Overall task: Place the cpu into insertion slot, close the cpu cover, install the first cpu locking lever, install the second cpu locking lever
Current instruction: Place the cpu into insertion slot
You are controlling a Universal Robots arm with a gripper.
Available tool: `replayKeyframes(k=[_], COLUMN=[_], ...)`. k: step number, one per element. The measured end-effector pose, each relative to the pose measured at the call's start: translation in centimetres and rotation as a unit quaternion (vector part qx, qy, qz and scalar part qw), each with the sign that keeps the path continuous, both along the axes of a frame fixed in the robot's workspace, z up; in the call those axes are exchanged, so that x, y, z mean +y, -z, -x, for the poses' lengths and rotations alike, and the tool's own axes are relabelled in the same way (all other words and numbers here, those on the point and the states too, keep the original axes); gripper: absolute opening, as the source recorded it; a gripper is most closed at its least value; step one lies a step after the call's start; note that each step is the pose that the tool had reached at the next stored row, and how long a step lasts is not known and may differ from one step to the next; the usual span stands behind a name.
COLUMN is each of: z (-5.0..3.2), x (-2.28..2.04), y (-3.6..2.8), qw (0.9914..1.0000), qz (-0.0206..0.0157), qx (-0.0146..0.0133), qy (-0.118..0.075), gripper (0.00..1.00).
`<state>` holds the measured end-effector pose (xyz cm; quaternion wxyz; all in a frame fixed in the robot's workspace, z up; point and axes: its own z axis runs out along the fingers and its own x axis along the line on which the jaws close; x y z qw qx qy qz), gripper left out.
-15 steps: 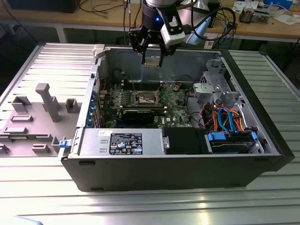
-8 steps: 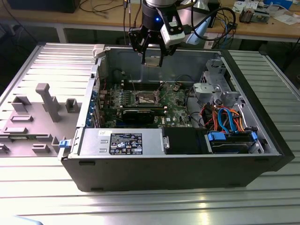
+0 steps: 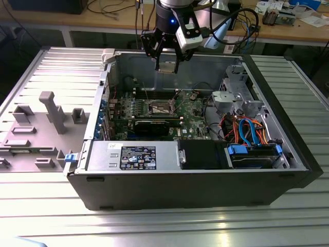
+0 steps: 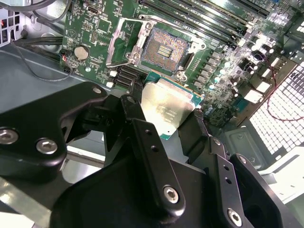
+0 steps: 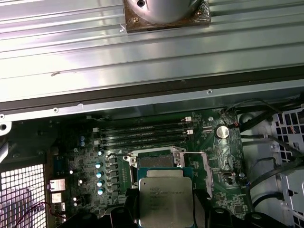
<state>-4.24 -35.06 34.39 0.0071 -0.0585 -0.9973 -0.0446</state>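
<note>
My gripper (image 3: pixel 167 60) hangs above the open computer case and is shut on the cpu (image 3: pixel 167 66), a flat square chip with a silver-grey top. In both wrist views the cpu (image 4: pixel 168 107) (image 5: pixel 165 202) sits between the black fingers (image 4: pixel 142 137). Below it on the green board lies the insertion slot (image 4: pixel 166 50) (image 3: pixel 159 107) with its gold-brown contact field uncovered. The cpu cover (image 4: pixel 119 43) (image 5: pixel 195 164), a silver frame plate, is swung open beside the slot. In the first wrist view the chip hides part of the insertion slot (image 5: pixel 154 161).
Long memory slots (image 4: pixel 209 21) run beside the socket. A black graphics card (image 3: pixel 154 125) lies in front of it in the exterior view. A power supply (image 3: pixel 133 154), a drive cage (image 3: pixel 234 100) and coloured cables (image 3: pixel 247 128) fill the case. A grey fixture (image 3: pixel 49 116) stands outside at the exterior view's left.
</note>
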Motion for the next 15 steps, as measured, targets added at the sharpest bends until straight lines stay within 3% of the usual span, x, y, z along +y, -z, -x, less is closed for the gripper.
replayKeyframes(k=[15], z=[0.00], x=[0.00], y=[0.00], qw=[0.99998], qz=[0.0000], qx=[0.0000], qy=[0.006], gripper=[0.55])
